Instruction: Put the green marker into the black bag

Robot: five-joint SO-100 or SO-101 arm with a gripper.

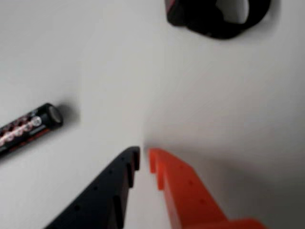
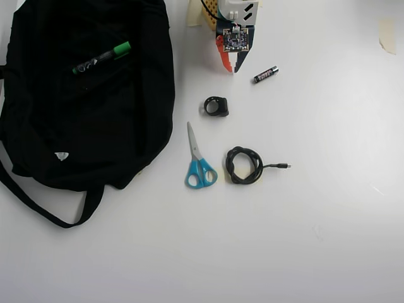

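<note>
- Our fingers, one black (image 1: 102,193) and one orange (image 1: 183,191), stand nearly together in the wrist view, with only a thin strip of white table between the tips; they are drawn in and grasp nothing.
- In the overhead view our gripper (image 2: 231,69) hangs near the top of the table, close to the arm's base, with bare table under it.
- The green marker (image 2: 101,58) lies on the black bag (image 2: 95,126), on its upper part, tilted with the green cap toward the right. We cannot tell from above whether it rests on the fabric or inside an opening.
- The bag fills the left of the overhead view, well apart from our gripper.
- Just beside our gripper, to its right in the overhead view, is a small battery (image 2: 266,74); it also shows at the left edge of the wrist view.
- Below the gripper lies a small black clip-like object (image 2: 216,106), and further down the blue-handled scissors (image 2: 199,161) and a coiled black cable (image 2: 245,165).
- We judge that the placing step looks done or very nearly done: the marker is already at the bag and we hold nothing.
- If the marker only lies on top, the next move would call for opening the fingers, reaching left across the table to the barrel, and nudging or lifting it into the bag's mouth.
- If it is inside, we need only stay clear.
</note>
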